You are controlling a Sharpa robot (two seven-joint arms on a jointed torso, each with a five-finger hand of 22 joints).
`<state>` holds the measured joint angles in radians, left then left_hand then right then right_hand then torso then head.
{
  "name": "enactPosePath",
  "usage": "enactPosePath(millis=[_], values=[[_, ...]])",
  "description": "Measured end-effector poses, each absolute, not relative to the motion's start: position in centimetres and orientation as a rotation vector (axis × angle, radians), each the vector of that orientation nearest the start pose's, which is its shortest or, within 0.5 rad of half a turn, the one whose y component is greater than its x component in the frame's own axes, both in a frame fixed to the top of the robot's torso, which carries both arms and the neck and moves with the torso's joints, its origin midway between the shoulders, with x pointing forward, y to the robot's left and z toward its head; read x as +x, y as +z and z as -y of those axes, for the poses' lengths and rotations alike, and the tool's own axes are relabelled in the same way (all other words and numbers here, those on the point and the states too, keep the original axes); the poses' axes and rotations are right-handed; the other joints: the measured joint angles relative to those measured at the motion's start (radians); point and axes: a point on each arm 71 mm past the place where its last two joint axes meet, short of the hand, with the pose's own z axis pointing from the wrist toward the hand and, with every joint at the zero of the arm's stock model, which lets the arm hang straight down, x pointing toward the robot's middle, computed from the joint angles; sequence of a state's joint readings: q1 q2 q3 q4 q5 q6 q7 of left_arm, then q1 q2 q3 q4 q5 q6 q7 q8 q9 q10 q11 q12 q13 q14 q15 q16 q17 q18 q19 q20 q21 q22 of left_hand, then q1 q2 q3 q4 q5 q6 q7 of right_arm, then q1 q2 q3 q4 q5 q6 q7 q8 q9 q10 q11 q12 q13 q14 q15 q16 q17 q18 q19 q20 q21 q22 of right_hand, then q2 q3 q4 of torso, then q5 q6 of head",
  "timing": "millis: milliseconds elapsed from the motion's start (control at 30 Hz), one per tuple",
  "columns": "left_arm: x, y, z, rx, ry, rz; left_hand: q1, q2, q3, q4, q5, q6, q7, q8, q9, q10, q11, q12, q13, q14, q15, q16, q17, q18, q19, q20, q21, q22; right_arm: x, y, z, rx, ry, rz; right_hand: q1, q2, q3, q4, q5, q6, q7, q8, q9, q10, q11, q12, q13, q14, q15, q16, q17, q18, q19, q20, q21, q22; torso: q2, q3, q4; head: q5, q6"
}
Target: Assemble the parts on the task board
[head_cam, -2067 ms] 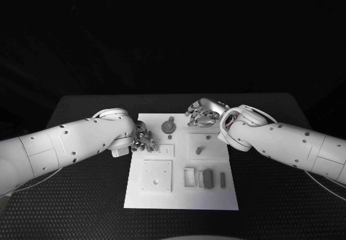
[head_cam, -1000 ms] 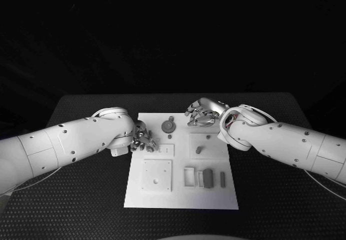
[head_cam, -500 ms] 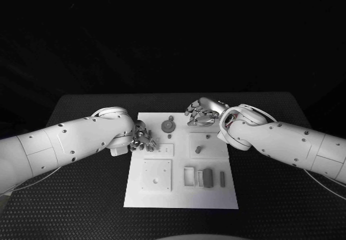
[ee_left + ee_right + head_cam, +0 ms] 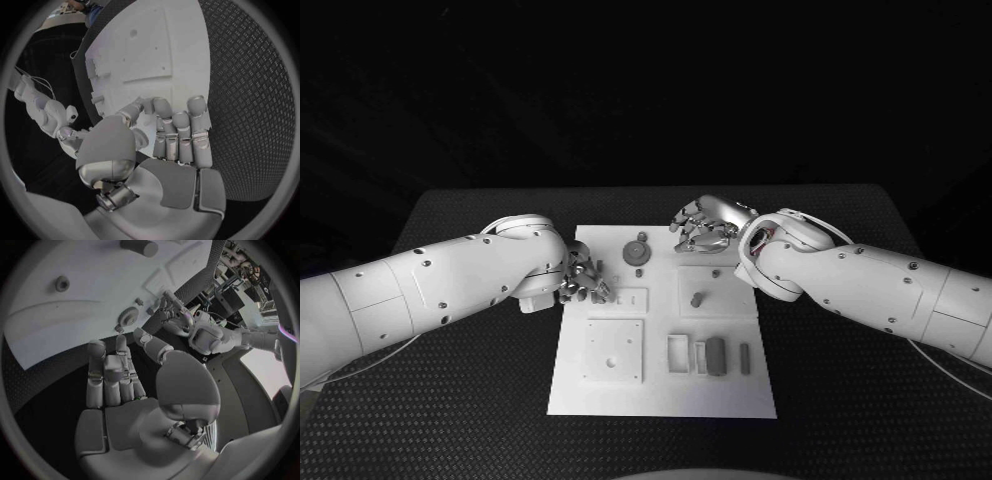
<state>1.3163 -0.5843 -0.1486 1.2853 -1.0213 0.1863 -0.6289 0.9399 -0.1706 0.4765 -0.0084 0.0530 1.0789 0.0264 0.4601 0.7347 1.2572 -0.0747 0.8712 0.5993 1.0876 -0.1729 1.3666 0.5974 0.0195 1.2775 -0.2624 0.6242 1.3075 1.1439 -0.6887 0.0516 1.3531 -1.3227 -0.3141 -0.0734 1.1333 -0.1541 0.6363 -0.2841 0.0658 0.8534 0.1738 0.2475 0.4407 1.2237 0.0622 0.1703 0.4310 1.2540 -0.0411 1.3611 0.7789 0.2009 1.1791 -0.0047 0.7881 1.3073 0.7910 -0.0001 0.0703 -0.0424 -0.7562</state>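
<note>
Where 2 arms meet, 1 task board (image 4: pixel 661 395).

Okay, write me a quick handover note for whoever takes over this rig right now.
Left hand: holds nothing, fingers curled, at the left edge of the task board.
Right hand: holds nothing that I can see, fingers bent, over the board's far right corner.
Parts: a round gear far centre, a short peg mid right, a dark block and a slim bar near right.
Done: cannot tell what is seated.
Left: assembly of the parts, apparently.
</note>
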Motion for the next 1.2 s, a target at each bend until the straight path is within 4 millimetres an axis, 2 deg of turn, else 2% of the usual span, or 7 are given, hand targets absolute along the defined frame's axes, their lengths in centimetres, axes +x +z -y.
enactPosePath(millis=[100,167,333,500,600,767,1200], values=[[51.93,-22.17,-16.39,-0.144,-0.237,-2.384,0.021,0.021,-0.013,-0.030,0.000,0.000,0.000,0.000,0.000,-0.003,-0.003,0.000,0.000,0.000,0.000,0.000,-0.003,0.000,0.000,0.000,0.000,0.000,51.70,-19.18,17.22,0.024,0.749,-1.670,0.000,0.000,0.000,0.000,0.000,0.000,-0.001,0.000,0.000,0.000,0.000,0.000,0.000,0.000,0.000,0.000,0.000,0.000,0.000,0.000,0.000,0.000,0.000,0.0000,0.0000,0.000,0.000],[51.92,-22.17,-16.46,-0.147,-0.239,-2.385,0.028,0.038,-0.016,-0.051,0.014,0.000,0.000,-0.006,-0.002,-0.003,-0.003,0.000,-0.003,-0.002,0.002,0.000,-0.004,0.000,-0.004,-0.004,0.000,0.000,51.70,-19.22,17.23,0.024,0.749,-1.671,0.000,0.000,0.000,0.000,0.000,0.000,-0.001,0.000,0.000,0.000,0.000,0.000,0.000,0.000,0.000,0.000,0.000,0.000,0.000,0.000,0.000,0.000,0.000,-0.0001,0.0000,-0.001,0.000],[51.91,-22.17,-16.65,-0.155,-0.244,-2.388,0.037,0.050,-0.018,-0.060,0.020,-0.001,-0.001,-0.012,-0.003,-0.003,-0.002,0.000,-0.004,-0.002,0.002,0.000,-0.005,0.000,-0.004,-0.003,0.000,0.000,51.71,-19.29,17.25,0.025,0.748,-1.672,-0.004,0.004,0.000,0.000,0.000,0.000,-0.001,0.000,0.000,0.000,0.000,0.000,0.000,0.000,0.000,0.000,0.000,0.000,0.000,0.000,0.000,0.000,0.000,-0.0001,0.0000,-0.001,0.000],[51.88,-22.20,-17.02,-0.185,-0.259,-2.397,0.036,0.090,-0.021,-0.088,0.019,0.002,0.002,-0.016,-0.003,-0.004,-0.002,0.000,-0.006,-0.003,0.003,0.000,-0.005,0.000,-0.006,-0.002,0.000,0.000,51.72,-19.32,17.26,0.026,0.747,-1.673,-0.004,0.004,0.000,0.000,0.000,0.000,-0.001,0.000,-0.001,0.000,0.000,0.000,0.000,0.001,0.000,0.000,0.000,0.000,0.000,0.000,0.000,0.000,0.000,-0.0001,0.0004,-0.001,0.000],[51.86,-22.21,-17.20,-0.208,-0.272,-2.406,0.023,0.103,-0.023,-0.117,0.016,0.004,0.004,-0.020,-0.003,-0.005,-0.001,0.000,-0.007,-0.005,0.005,0.000,-0.006,0.000,-0.006,-0.002,0.000,0.000,51.74,-19.34,17.29,0.026,0.746,-1.674,-0.004,0.004,0.000,0.000,0.000,0.000,-0.001,0.000,-0.001,0.000,0.000,0.000,0.000,0.001,0.000,0.000,0.000,0.000,0.000,0.000,0.000,0.000,0.000,-0.0001,0.0004,-0.001,0.000],[51.79,-22.27,-17.26,-0.233,-0.288,-2.420,0.021,0.110,-0.022,-0.144,0.008,0.004,0.004,-0.019,-0.004,-0.005,0.000,0.004,-0.008,-0.007,0.007,0.004,-0.006,0.000,-0.007,0.000,0.000,0.001,51.76,-19.36,17.31,0.027,0.745,-1.674,-0.004,0.004,0.000,0.000,0.000,-0.002,-0.003,0.000,-0.001,0.000,0.000,0.000,0.000,0.001,0.001,0.000,0.000,0.000,-0.001,0.001,0.000,0.000,0.000,0.0005,0.0003,0.000,0.000],[51.85,-21.78,-16.75,-0.259,-0.320,-2.432,0.011,0.120,-0.025,-0.153,0.007,0.014,0.004,-0.019,-0.003,-0.005,0.000,0.008,-0.008,-0.005,0.005,0.011,-0.006,0.000,-0.007,0.000,0.008,0.000,51.81,-19.40,17.33,0.028,0.744,-1.675,-0.004,0.004,0.000,0.000,0.000,-0.003,-0.002,0.000,-0.001,0.000,0.000,0.000,0.000,0.002,0.002,0.000,0.000,0.000,0.002,-0.002,0.000,0.000,0.000,0.0012,-0.0005,0.001,0.003]])
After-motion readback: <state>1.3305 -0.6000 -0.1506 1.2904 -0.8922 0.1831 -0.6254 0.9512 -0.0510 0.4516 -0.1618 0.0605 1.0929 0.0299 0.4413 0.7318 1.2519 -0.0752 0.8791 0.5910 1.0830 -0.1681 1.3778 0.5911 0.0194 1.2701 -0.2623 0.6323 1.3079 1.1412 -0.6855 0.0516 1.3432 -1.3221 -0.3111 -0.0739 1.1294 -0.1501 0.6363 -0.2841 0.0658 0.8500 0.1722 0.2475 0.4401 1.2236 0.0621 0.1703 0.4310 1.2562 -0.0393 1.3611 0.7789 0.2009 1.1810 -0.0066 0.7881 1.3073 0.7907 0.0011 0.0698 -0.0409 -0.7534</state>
